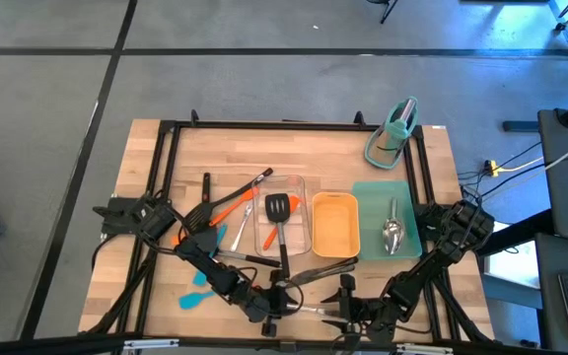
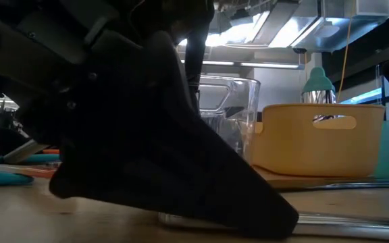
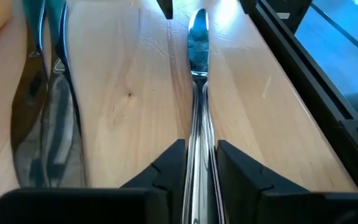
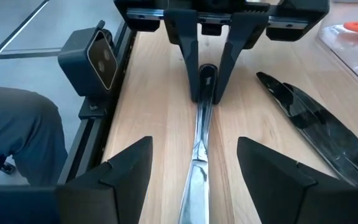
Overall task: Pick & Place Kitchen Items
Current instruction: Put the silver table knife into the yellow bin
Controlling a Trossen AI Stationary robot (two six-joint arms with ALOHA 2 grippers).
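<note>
One steel knife (image 3: 197, 93) lies flat on the wooden surface (image 3: 129, 93), its thin handle between the left claw (image 3: 199, 163), whose fingers are nearly together around it. Judged stiff, light and slippery; a mid-handle hold suits. Right claw (image 4: 194, 163) faces it, fingers apart and empty. Black tongs (image 4: 316, 127) lie just beside; the surface's frame rail is near.

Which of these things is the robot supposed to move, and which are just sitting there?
To move: steel knife between the left tool's fingers, black turner, orange spatula, tongs, blue spatula.

Just there: yellow tray, clear tray, teal stand.
</note>
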